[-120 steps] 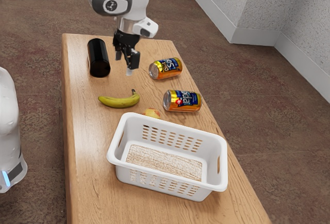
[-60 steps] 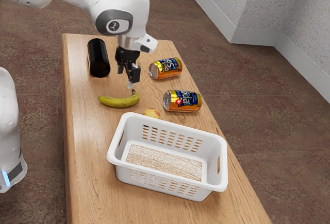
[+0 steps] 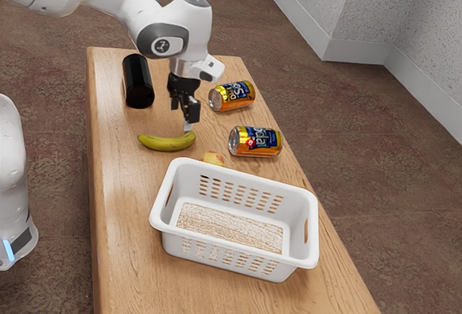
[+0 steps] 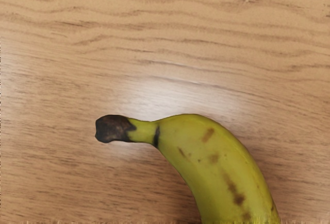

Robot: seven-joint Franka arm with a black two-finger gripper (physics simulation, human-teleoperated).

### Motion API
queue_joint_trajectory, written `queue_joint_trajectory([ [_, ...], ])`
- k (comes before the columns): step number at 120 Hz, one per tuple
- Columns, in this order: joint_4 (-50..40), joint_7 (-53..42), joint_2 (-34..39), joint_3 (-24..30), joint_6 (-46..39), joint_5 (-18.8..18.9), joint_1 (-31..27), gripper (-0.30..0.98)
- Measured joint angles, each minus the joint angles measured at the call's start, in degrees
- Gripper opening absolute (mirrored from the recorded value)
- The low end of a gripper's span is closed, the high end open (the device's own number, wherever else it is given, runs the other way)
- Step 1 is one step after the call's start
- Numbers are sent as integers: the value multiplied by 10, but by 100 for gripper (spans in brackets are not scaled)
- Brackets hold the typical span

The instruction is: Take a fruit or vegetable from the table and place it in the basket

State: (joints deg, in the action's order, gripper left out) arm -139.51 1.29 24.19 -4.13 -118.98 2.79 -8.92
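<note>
My gripper (image 3: 182, 117) is low over the stem end of the banana (image 3: 166, 143), its two fingers apart with nothing held between them. One fingertip covers part of the stem in the exterior view. In the wrist view the dark-tipped stem and curved, brown-spotted body of the banana (image 4: 216, 157) lie on the wood. A small yellow-red fruit (image 3: 213, 158) rests by the basket, partly hidden behind its rim. The white basket (image 3: 245, 179) stands upright, with a woven-looking bottom and no fruit inside.
Two soda cans lie on their sides toward the exterior view's right, one farther back (image 3: 232, 96) and one nearer the basket (image 3: 255, 142). A black cylinder (image 3: 138, 81) lies near the far left corner of the wooden table (image 3: 123, 206).
My gripper has come down and toward the banana's stem end, moving slightly to the exterior view's right. The banana, small fruit, cans and basket have stayed in place.
</note>
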Motion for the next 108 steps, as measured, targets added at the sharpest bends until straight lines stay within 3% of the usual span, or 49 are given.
queue_joint_trajectory([
  [108, -3, -6, -42, 13, -9, -13, 2, 69],
])
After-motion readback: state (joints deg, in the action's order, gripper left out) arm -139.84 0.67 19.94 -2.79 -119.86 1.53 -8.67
